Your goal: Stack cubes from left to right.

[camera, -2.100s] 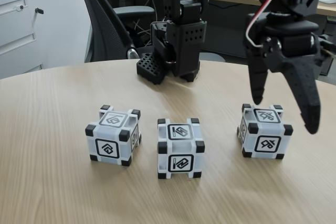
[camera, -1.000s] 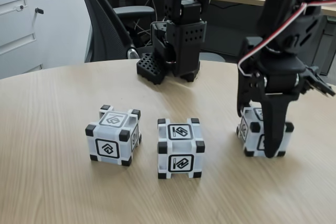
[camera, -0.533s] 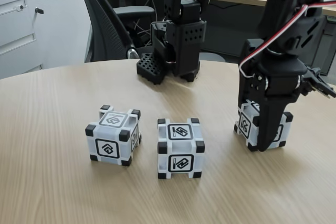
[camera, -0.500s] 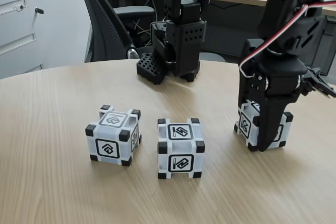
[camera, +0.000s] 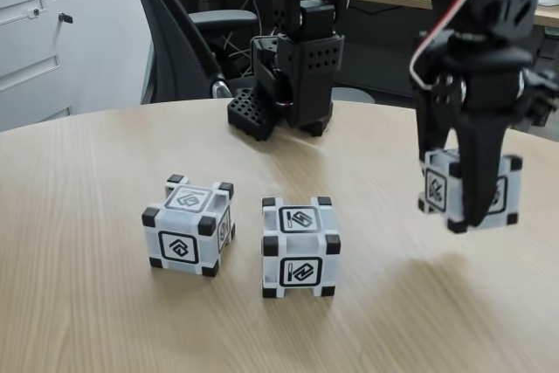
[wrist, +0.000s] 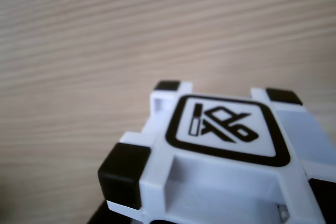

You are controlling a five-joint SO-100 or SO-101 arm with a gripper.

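end effector [camera: 476, 220] – clenched on right cube [camera: 465, 186], held clear above the counter [camera: 87, 303] at right | wrist view: held cube's symbol face [wrist: 228, 129] over wood grain | left cube [camera: 188, 225] and middle cube [camera: 300, 246] – resting on counter, apart

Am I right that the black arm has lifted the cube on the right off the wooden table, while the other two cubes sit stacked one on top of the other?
Not quite. The lifted cube does hang above the table in the gripper, its jaws shut on it. But the fixed view shows the left cube and the middle cube side by side on the wood, apart, not stacked.
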